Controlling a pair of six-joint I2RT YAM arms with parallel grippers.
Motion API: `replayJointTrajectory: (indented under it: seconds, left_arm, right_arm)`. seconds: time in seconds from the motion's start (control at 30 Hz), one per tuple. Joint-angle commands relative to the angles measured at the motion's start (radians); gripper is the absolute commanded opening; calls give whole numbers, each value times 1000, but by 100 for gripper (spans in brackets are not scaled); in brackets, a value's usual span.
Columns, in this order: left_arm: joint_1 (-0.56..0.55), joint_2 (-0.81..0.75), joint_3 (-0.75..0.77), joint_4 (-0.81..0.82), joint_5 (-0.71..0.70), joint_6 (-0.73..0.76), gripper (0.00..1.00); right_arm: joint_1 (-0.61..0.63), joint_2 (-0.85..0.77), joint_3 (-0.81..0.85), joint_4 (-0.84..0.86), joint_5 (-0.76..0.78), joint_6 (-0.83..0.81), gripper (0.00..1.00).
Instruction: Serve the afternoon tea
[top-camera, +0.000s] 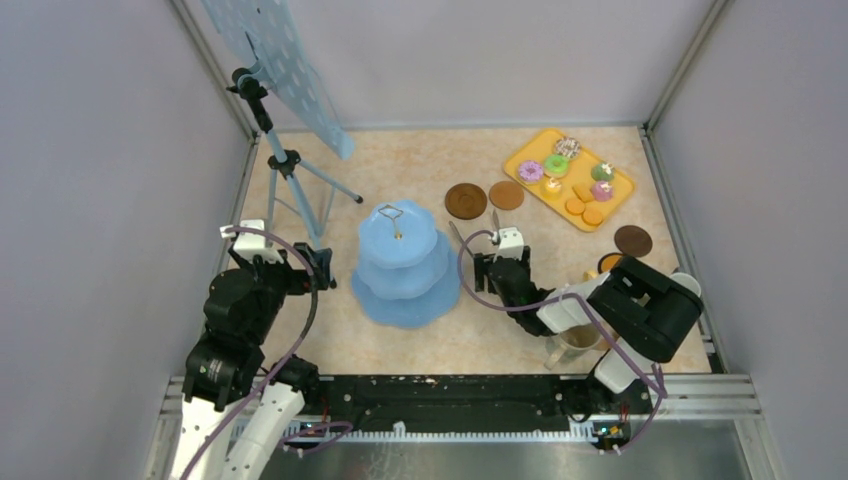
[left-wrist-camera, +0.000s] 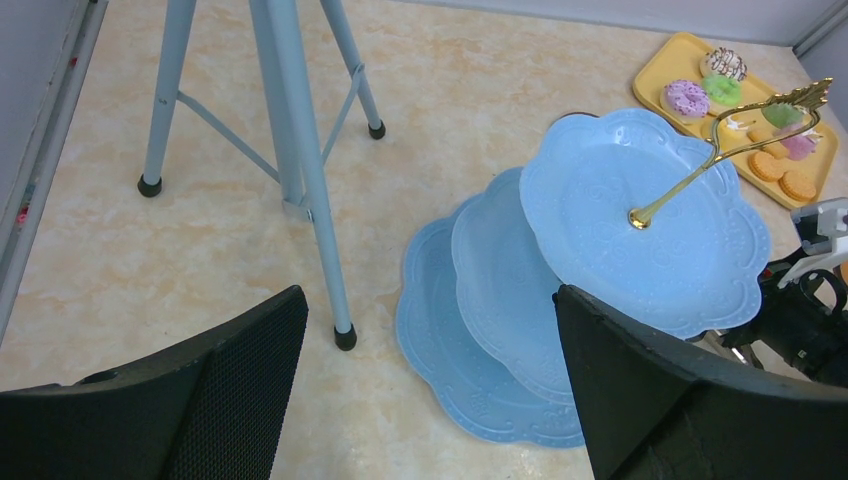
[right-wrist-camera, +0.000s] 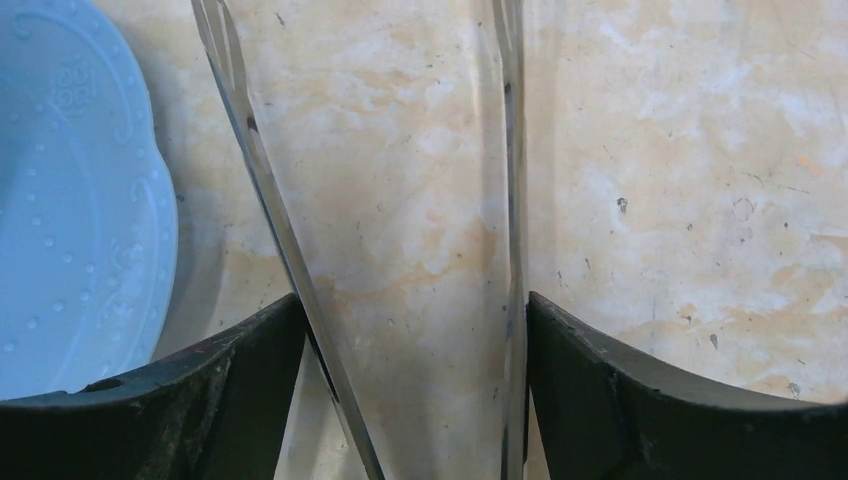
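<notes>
Small donuts (top-camera: 530, 171), cupcakes (top-camera: 602, 173) and orange biscuits (top-camera: 584, 211) lie on the yellow tray (top-camera: 520, 153) at the back right. Brown coasters (top-camera: 465, 200) (top-camera: 632, 241) lie on the table. A beige mug (top-camera: 577, 341) peeks out under the right arm. My right gripper (top-camera: 497, 250) (right-wrist-camera: 415, 305) is open around the metal tongs (right-wrist-camera: 275, 220), whose two arms stand between its fingers (right-wrist-camera: 600, 370) and spread forward over bare table. My left gripper (top-camera: 320, 265) (left-wrist-camera: 430, 300) is open and empty, left of the blue three-tier stand (top-camera: 403, 262) (left-wrist-camera: 640, 215).
A tripod (top-camera: 285, 165) (left-wrist-camera: 300, 150) carrying a blue dotted board stands at the back left, one foot close to the stand. Frame walls enclose the table. The stand's rim (right-wrist-camera: 80, 200) lies just left of the tongs.
</notes>
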Motion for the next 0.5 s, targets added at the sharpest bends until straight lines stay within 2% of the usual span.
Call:
replayJointTrajectory:
  seconds: [0.0,0.17,0.47]
  left_arm:
    - [6,16,-2,34,15,15,99]
    - [7,17,-1,34,17,15,99]
    - [13,20,-4,37,21,17,99]
  right_arm:
    - [19,11,-7,-97,-22,59,74]
    - [19,-34,-6,-123,-30,60,71]
    - [14,-265,123,-487,-97,80,65]
